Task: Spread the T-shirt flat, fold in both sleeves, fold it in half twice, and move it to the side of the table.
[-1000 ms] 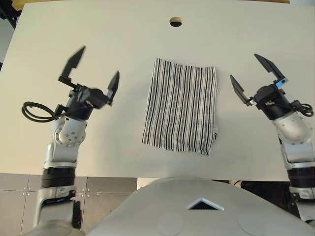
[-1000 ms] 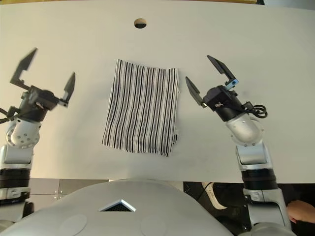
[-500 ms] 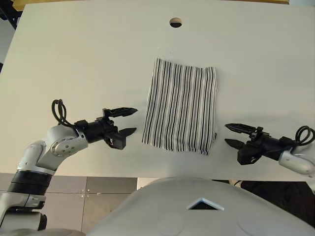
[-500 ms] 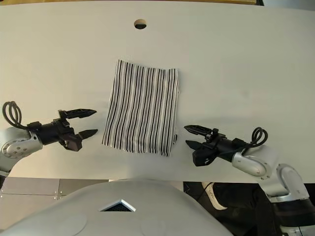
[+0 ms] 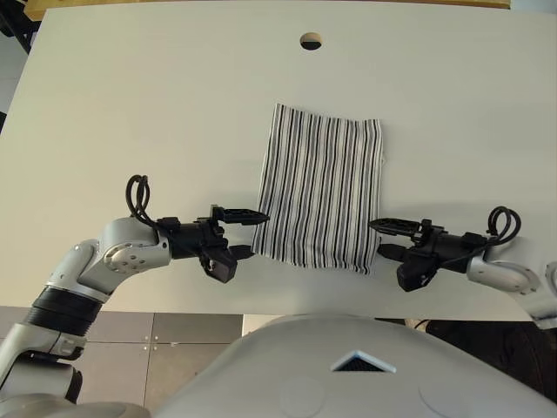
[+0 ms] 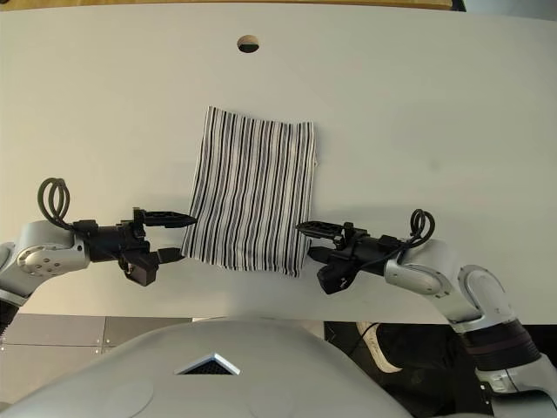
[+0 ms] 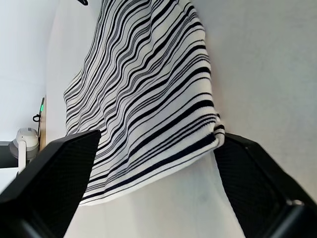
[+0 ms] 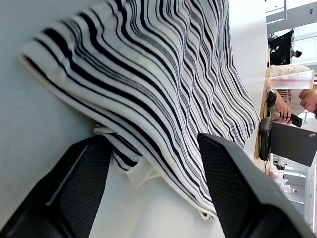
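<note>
Head view, shirt: one shirt (image 5: 320, 193), folded into a black-and-white striped rectangle, lying flat mid-table (image 5: 130, 104).
Head view, axis: long side and stripes run 12 to 6; one hole (image 5: 310, 40) at 12.
Head view, grippers: two. The left gripper (image 5: 258, 234) is at the shirt's 7 o'clock corner and the right gripper (image 5: 377, 237) at 5, both with fingers spread, holding nothing.
Left wrist view: two fingers (image 7: 54, 183) wide apart, flanking a shirt (image 7: 148, 99) corner.
Right wrist view: two fingers (image 8: 233, 183) apart, flanking a layered shirt (image 8: 163, 79) corner.
</note>
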